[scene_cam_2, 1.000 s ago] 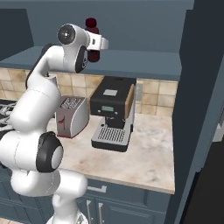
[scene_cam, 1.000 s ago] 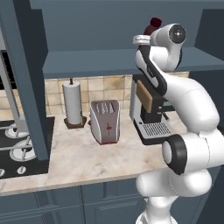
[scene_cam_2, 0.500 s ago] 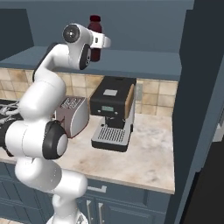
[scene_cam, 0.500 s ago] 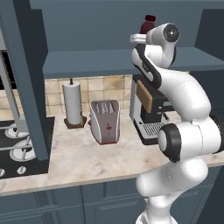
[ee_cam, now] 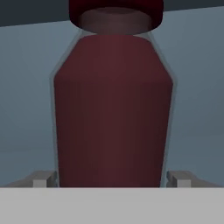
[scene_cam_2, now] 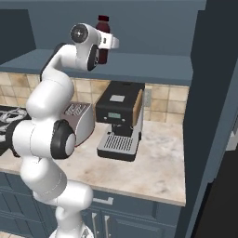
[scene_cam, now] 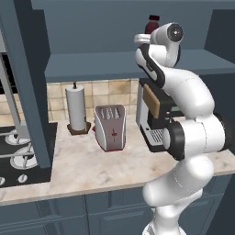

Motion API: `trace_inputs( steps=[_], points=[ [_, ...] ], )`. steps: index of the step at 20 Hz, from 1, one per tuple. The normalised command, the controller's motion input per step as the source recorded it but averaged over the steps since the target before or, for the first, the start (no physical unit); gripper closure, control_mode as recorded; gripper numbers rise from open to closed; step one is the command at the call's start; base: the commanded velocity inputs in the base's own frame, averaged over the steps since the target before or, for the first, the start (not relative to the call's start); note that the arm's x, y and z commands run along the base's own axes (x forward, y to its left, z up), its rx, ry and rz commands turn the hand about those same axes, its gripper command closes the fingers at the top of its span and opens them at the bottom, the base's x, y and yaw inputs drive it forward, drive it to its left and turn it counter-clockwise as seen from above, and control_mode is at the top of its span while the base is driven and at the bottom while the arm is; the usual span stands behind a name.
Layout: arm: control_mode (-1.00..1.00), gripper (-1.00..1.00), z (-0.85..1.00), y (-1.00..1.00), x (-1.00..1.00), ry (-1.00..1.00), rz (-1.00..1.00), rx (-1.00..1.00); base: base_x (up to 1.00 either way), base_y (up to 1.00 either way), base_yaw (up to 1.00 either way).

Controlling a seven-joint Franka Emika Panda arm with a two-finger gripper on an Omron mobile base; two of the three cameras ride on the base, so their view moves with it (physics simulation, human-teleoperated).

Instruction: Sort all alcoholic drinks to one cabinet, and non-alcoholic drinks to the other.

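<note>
At the upper middle of the right base view, the tall dark maroon bottle with a red cap (scene_cam_2: 102,41) is held upright at the blue-grey cabinet shelf (scene_cam_2: 153,65). Around it, the end effector (ee_cam: 112,178) is closed, its 2 fingers (ee_cam: 41,179) flanking the bottle's body. Lower down, a black coffee machine (scene_cam_2: 119,118) sits on the marble surface (scene_cam_2: 158,167), beside a silver toaster (scene_cam: 110,127).

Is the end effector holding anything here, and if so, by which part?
The maroon bottle is held by its body. The end effector is closed, its fingertips gripping both sides of the maroon bottle, which is held upright at the cabinet shelf.
</note>
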Motion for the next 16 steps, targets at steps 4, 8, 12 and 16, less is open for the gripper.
trace_inputs(
  steps=[4,8,12,16],
  points=[
    [-1.00,-1.00,0.00,0.00,0.00,0.00,0.00,0.00,0.00,0.00,0.00],
    [-1.00,-1.00,0.00,0.02,0.00,0.00,0.00,0.00,0.00,0.00,0.00],
    [-1.00,-1.00,0.00,0.12,-0.05,-0.01,0.00,0.00,0.00,0.00,0.00],
    [-1.00,-1.00,0.00,0.19,-0.05,-0.01,0.00,0.00,0.00,0.00,0.00]
  ],
)
